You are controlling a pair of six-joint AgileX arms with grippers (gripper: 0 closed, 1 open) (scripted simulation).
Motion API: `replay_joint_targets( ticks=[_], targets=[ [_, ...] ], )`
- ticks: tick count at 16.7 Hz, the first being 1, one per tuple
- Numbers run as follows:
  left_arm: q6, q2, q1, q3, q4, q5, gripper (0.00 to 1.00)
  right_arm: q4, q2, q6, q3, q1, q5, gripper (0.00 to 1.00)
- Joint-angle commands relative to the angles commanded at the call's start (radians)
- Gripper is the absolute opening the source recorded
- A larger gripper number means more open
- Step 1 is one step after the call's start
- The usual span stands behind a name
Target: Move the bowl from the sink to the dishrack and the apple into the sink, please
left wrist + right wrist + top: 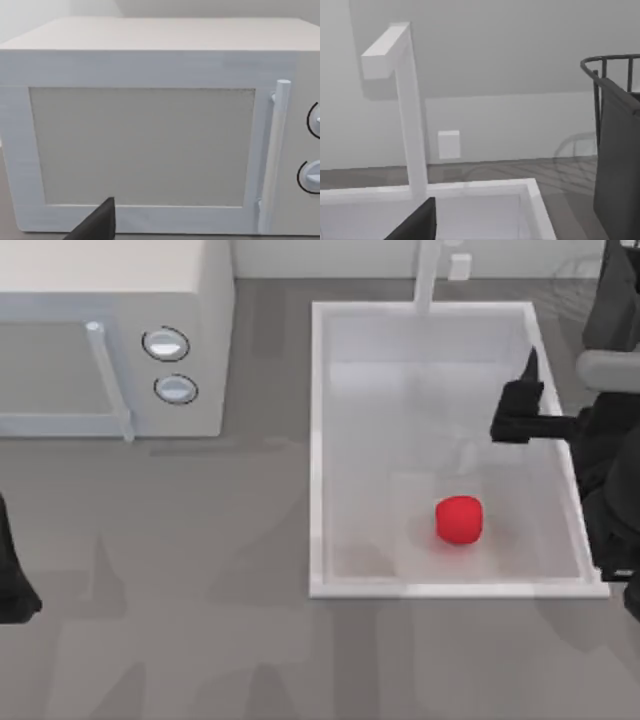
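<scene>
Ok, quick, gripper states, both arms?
Left gripper: parked at the table's left edge, fingers cannot be told.
Right gripper: over the sink's right side, holding nothing, open or shut cannot be told.

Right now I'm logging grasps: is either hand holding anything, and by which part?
Nothing is held. The right hand hangs over the sink, apart from the apple lying inside it.

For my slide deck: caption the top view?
Apple lies in the sink; right gripper hovers over the sink's right side.
</scene>
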Motion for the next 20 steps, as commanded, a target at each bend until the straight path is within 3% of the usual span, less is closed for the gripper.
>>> replay_joint_targets(
  ticks=[13,20],
  targets=[
    [0.0,0.0,0.0,0.0,0.0,0.0,1.0,-0.945,-1.37,-0.025,-0.359,-0.39,-0.404,1.0],
    [0.0,0.0,0.0,0.0,0.0,0.0,1.0,-1.186,-1.685,-0.058,-0.465,-0.465,-0.552,1.0]
  ],
)
